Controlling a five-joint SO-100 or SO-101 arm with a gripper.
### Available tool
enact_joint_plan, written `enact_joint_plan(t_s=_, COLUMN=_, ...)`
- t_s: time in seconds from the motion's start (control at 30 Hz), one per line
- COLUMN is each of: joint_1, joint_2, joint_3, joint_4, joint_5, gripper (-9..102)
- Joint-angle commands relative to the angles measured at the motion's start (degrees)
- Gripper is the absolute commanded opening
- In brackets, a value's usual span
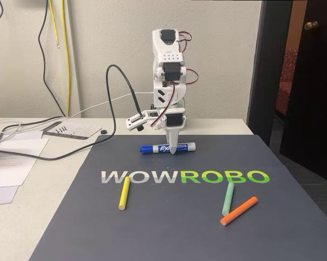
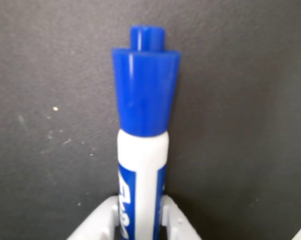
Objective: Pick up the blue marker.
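Observation:
The blue marker (image 1: 168, 148) lies flat on the dark mat (image 1: 169, 228), just behind the printed lettering, its blue cap toward the left in the fixed view. My gripper (image 1: 177, 149) points straight down onto the marker's right half. In the wrist view the marker (image 2: 143, 100) runs up the middle of the frame with its blue cap at the top. The white barrel sits between my two white fingers (image 2: 98, 222) at the bottom edge, which press against both sides of it. The gripper (image 2: 140, 212) is shut on the barrel, and the marker still rests on the mat.
A yellow stick (image 1: 123, 193) lies at the mat's front left. A green stick (image 1: 228, 198) and an orange stick (image 1: 239, 210) lie at the front right. Papers (image 1: 11, 163) and a black cable (image 1: 55, 155) are left of the mat. A dark door (image 1: 310, 81) stands at the right.

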Motion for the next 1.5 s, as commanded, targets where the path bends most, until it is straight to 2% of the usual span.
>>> enact_joint_plan(t_s=0.0, joint_1=-0.5, joint_2=0.7, joint_3=-1.9, joint_4=0.0, joint_5=0.1, gripper=8)
enact_joint_plan(t_s=0.13, joint_1=-0.9, joint_2=1.4, joint_3=-1.5, joint_4=-0.8, joint_5=0.4, gripper=5)
enact_joint_plan(t_s=0.53, joint_1=-0.8, joint_2=3.6, joint_3=-1.0, joint_4=-2.0, joint_5=1.3, gripper=4)
enact_joint_plan(t_s=0.9, joint_1=-1.7, joint_2=16.5, joint_3=-0.8, joint_4=-3.2, joint_5=2.2, gripper=2)
enact_joint_plan(t_s=1.03, joint_1=-2.6, joint_2=24.4, joint_3=2.5, joint_4=-9.2, joint_5=2.1, gripper=2)
enact_joint_plan(t_s=1.27, joint_1=0.2, joint_2=55.4, joint_3=23.9, joint_4=-29.2, joint_5=3.7, gripper=2)
enact_joint_plan(t_s=1.47, joint_1=2.1, joint_2=63.9, joint_3=29.4, joint_4=-31.3, joint_5=4.5, gripper=2)
